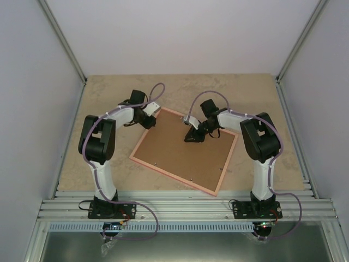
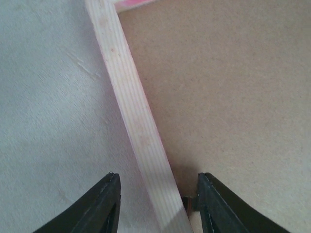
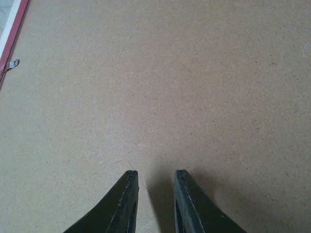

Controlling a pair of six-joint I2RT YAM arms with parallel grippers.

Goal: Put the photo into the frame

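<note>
White panels (image 1: 180, 33) close in one mottled beige table (image 1: 109, 93) on three sides. Two arms are bolted at its near edge. One pink frame (image 1: 172, 176) lies flat in the middle of the table, turned at an angle. One brown backing board (image 1: 185, 158) fills its opening.

The left claw (image 1: 148, 121) sits low at the frame's far left side. In the left wrist view its two fingers stand apart with the frame's pale wooden rail running between them, and they grip nothing.

The right claw (image 1: 193, 136) points down at the middle of the board. Its two fingers are parted by a narrow gap with nothing between them. Whether the tips touch the board I cannot tell. The right wrist view shows one small metal tab (image 3: 13, 63) at the board's edge, against the frame.
</note>
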